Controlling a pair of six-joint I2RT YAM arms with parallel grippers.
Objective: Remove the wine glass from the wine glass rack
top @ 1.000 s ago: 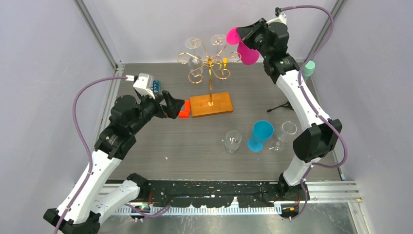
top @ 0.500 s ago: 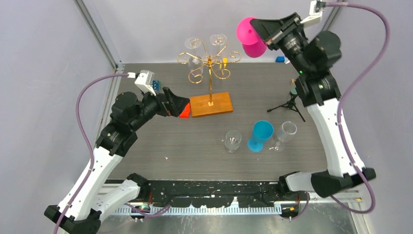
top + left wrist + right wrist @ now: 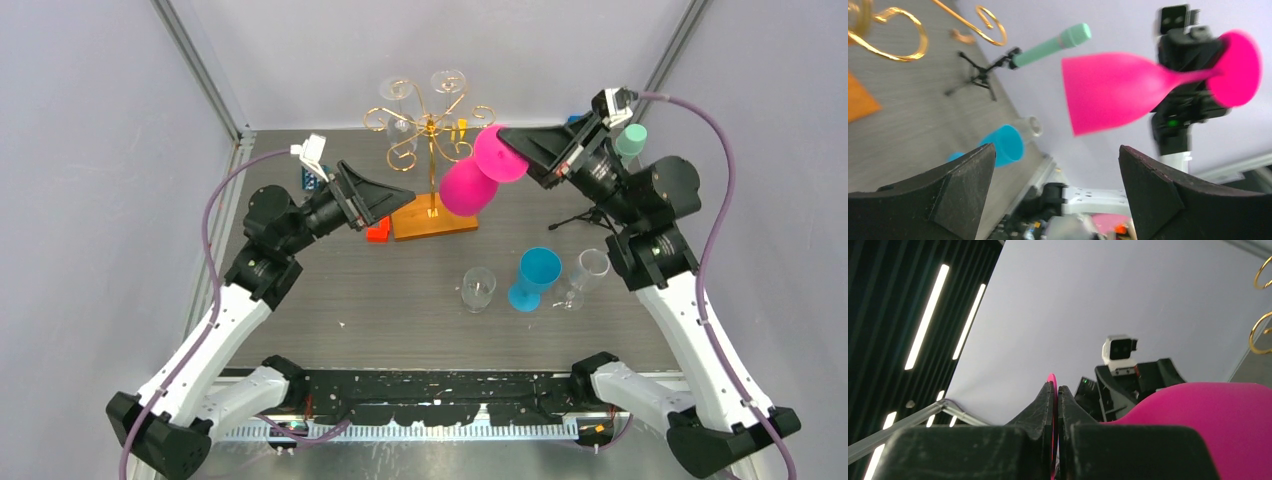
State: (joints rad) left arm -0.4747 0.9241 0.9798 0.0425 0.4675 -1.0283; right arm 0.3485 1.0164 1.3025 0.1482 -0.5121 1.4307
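Right end effector (image 3: 512, 146) on wine glass (image 3: 463, 187)

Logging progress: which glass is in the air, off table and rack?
The pink wine glass, held sideways by its foot in the right claw; it alone is pink.

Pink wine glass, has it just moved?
Yes. The pink wine glass, in the right gripper, shifted down the view, from beside the scrolls of the wine glass rack to over its wooden base.

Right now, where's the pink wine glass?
Top view, centre: the pink wine glass hangs sideways in the right gripper, beside the wine glass rack, its bowl toward the left gripper.
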